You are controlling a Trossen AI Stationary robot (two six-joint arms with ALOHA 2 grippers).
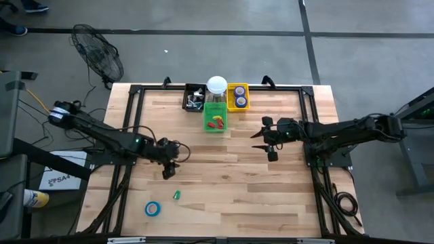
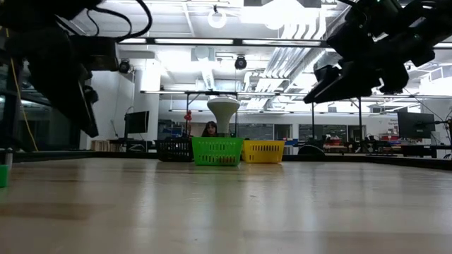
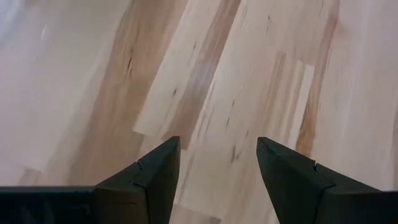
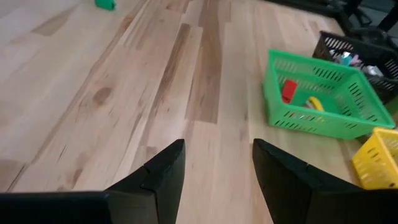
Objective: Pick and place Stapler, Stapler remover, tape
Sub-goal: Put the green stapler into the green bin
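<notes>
A blue tape roll (image 1: 152, 209) lies flat near the table's near-left corner. A small green object (image 1: 175, 195), too small to name, lies just beyond it and shows far off in the right wrist view (image 4: 104, 4). Two more blue tape rolls sit in the yellow basket (image 1: 238, 97). The green basket (image 1: 215, 116) holds red and yellow items (image 4: 288, 91). My left gripper (image 1: 169, 172) hangs open over bare wood (image 3: 217, 149), a little beyond the green object. My right gripper (image 1: 261, 139) is open above the table's right half (image 4: 217, 149), facing the baskets.
Black (image 1: 194, 99), green and yellow baskets stand in a row at the far edge, with a white round-topped jar (image 1: 216, 85) between them. A black frame (image 1: 132, 108) runs along the table's sides. Bare wood lies in the middle. A fan (image 1: 100, 57) stands on the floor beyond.
</notes>
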